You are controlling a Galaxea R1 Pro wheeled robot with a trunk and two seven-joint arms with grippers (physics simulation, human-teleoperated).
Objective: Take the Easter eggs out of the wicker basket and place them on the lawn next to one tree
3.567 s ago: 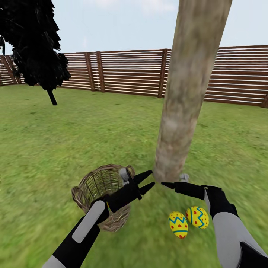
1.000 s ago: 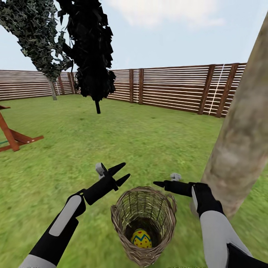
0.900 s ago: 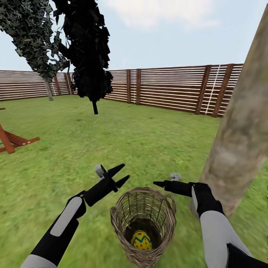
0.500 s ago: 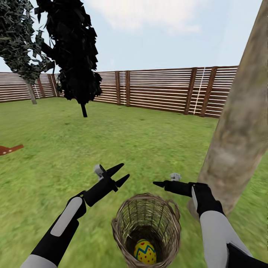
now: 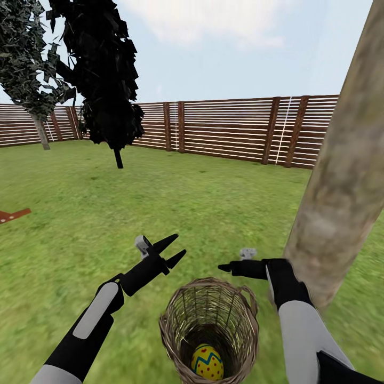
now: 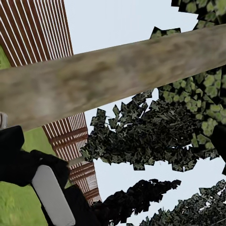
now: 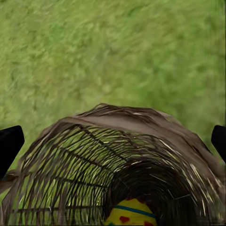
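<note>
**1 egg in the basket, both grippers spread above it**

From the head view we see the wicker basket (image 5: 209, 330) standing upright on the lawn (image 5: 213, 213), with 1 Easter egg (image 5: 207, 361) lying at its bottom, yellow with a blue zigzag band and red marks. The left gripper (image 5: 172, 250) hangs above and just beyond the basket's rim on its left side, its 2 black fingers spread in a V with nothing between them. The right gripper (image 5: 226, 266) sits over the far rim on the other side, pointing toward the left gripper. In the head view we see it edge-on, but in the right wrist view its 2 fingertips (image 7: 9, 143) stand wide apart at either side, with the basket (image 7: 117, 165) and the egg (image 7: 132, 213) directly below the gap. It grips nothing.

The tree (image 5: 341, 186) rises just to the right of the right gripper, its pale mottled trunk meeting the grass just behind that arm's forearm. In the left wrist view the same trunk (image 6: 113, 77) crosses ahead of the left gripper, with dark foliage (image 6: 150, 136) and sky behind.

Well beyond both grippers stand a narrow black-leaved tree (image 5: 104, 80) and a slatted wooden fence (image 5: 229, 128).
</note>
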